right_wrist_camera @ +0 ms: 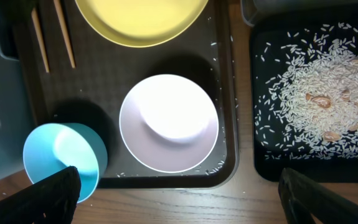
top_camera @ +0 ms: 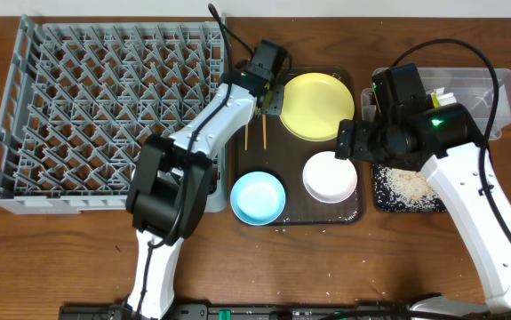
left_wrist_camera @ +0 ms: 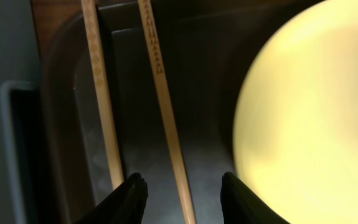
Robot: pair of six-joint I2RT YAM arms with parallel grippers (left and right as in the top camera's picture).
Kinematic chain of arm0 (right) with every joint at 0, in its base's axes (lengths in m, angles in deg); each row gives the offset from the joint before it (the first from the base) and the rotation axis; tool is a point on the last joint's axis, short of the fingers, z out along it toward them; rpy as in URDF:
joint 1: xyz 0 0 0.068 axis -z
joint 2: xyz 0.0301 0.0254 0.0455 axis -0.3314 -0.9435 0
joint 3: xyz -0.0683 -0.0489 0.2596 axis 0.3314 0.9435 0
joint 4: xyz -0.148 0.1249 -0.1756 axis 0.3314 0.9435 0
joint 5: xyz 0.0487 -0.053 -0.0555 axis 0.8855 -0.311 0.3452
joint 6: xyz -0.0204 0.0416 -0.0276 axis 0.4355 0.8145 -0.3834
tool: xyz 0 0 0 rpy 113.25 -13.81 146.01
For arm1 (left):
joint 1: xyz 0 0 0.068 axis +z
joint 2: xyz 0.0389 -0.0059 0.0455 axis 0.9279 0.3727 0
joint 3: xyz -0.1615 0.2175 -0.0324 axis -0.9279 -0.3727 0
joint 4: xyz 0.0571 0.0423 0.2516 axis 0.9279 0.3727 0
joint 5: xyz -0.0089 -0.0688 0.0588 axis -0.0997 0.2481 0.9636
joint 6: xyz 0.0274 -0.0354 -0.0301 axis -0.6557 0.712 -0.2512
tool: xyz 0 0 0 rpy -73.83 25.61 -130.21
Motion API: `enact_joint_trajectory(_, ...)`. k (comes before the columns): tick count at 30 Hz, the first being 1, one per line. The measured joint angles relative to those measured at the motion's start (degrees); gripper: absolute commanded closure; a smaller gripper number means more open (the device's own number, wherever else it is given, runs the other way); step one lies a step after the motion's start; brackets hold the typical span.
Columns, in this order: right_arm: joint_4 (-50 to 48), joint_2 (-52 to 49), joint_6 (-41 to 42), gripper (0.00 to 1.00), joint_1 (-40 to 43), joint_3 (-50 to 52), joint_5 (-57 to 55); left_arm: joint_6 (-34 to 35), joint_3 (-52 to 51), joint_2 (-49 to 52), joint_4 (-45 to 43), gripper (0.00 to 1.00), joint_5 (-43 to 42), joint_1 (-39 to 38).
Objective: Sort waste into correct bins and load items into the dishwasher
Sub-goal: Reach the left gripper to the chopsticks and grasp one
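Note:
Two wooden chopsticks [left_wrist_camera: 160,93] lie on the brown serving tray [top_camera: 295,213] left of the yellow plate [top_camera: 317,107]. My left gripper [left_wrist_camera: 182,186] is open low over them, with the right chopstick between its fingers; it also shows in the overhead view [top_camera: 271,98]. My right gripper [right_wrist_camera: 179,193] is open wide and empty above the white bowl [right_wrist_camera: 169,121], and shows in the overhead view [top_camera: 348,142]. The light blue bowl [top_camera: 258,197] sits beside the white bowl. Rice scraps [right_wrist_camera: 319,93] lie in the black tray [top_camera: 388,203]. The grey dish rack [top_camera: 6,116] holds nothing. The cup is out of view.
The clear tub [top_camera: 491,89] stands at the back right behind my right arm, with something white [top_camera: 442,96] in it. Loose rice grains dot the serving tray's front edge. Bare wooden table runs along the front.

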Motion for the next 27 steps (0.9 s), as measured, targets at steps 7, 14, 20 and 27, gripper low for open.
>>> enact_joint_trajectory(7,0.11,0.00,0.02,0.01,0.00,0.00,0.00,0.61,0.00,3.78,-0.83,0.66,1.16,0.00)
enact_joint_trajectory(14,0.11,0.00,0.00,0.01,0.00,0.00,0.00,2.47,0.00,4.92,-1.42,0.92,1.36,0.00)
enact_joint_trajectory(20,0.22,0.00,0.02,0.01,0.00,0.00,0.00,3.06,0.00,4.92,-1.29,0.92,1.36,0.00)
enact_joint_trajectory(27,0.96,0.00,0.02,0.01,0.00,0.02,0.00,3.89,0.00,3.61,0.09,0.92,1.33,0.00)
